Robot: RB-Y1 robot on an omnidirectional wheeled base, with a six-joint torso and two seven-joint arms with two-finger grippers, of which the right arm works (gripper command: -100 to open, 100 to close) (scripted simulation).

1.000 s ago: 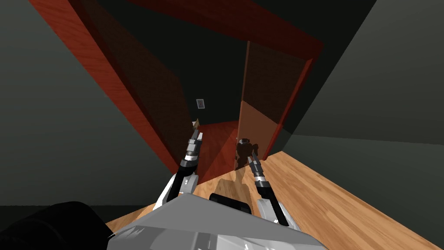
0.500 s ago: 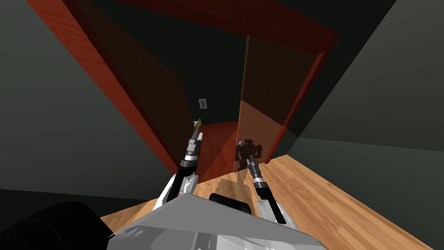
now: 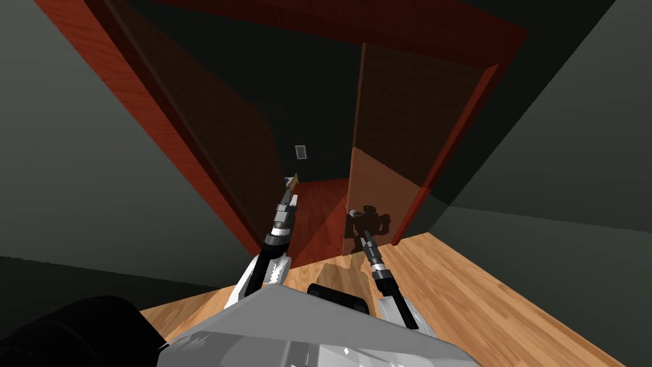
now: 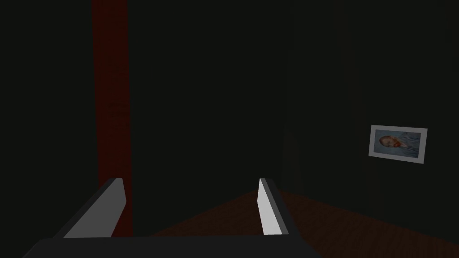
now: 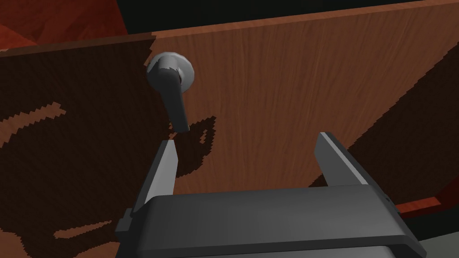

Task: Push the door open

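Note:
The brown wooden door [image 3: 375,191] stands partly open on the right side of a red frame [image 3: 153,127]. My right gripper [image 3: 365,216] is in front of its lit lower face. In the right wrist view the door face [image 5: 278,80] is close ahead and a grey lever handle [image 5: 172,96] hangs just beyond one fingertip. That right gripper [image 5: 246,139] is open, with nothing between its fingers. My left gripper [image 3: 291,183] reaches into the gap beside the door's free edge, and the left gripper [image 4: 189,182] is open too.
Grey walls [image 3: 560,146] close in on both sides of the frame. Light wood floor [image 3: 484,299] runs under me to the right, and a red floor [image 3: 318,207] lies beyond the threshold. A black rounded shape [image 3: 76,331] sits at my lower left.
I have moved closer, so the frame spreads wider in the head view. The door stands about as it did, and my right gripper has moved nearer to it. The left arm barely moved.

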